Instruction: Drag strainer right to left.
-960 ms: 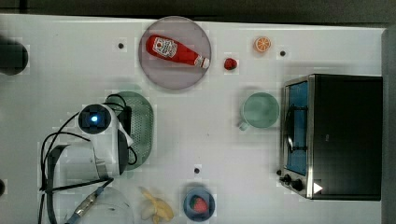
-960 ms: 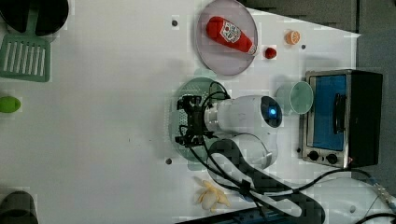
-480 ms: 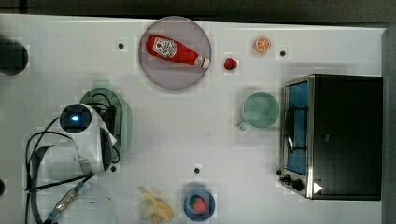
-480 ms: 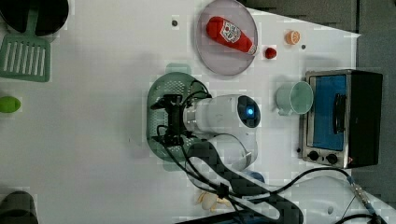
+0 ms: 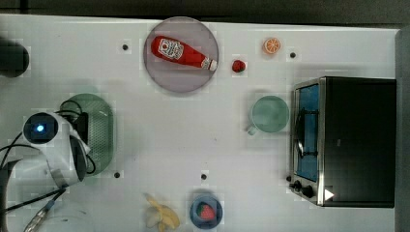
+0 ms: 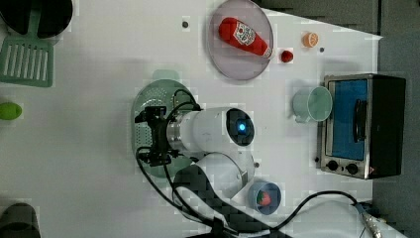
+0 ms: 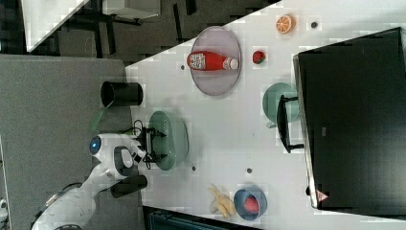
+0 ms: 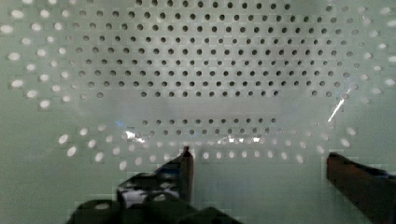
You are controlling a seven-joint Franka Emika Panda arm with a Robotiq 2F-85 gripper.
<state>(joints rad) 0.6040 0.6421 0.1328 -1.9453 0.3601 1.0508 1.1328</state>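
Fingers spread wide inside the strainer (image 5: 99, 128) (not pinching anything) so my gripper (image 8: 259, 161) shoves its wall leftward in the top view.

White table (image 5: 145, 121) carries strainer (image 5: 99, 128), mug (image 5: 269, 114), toaster oven (image 5: 348, 140).

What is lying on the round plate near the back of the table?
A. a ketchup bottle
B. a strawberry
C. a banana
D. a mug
A: a red ketchup bottle lies on its side on the plate. The banana is at the opposite edge of the table, and the mug stands by the oven.
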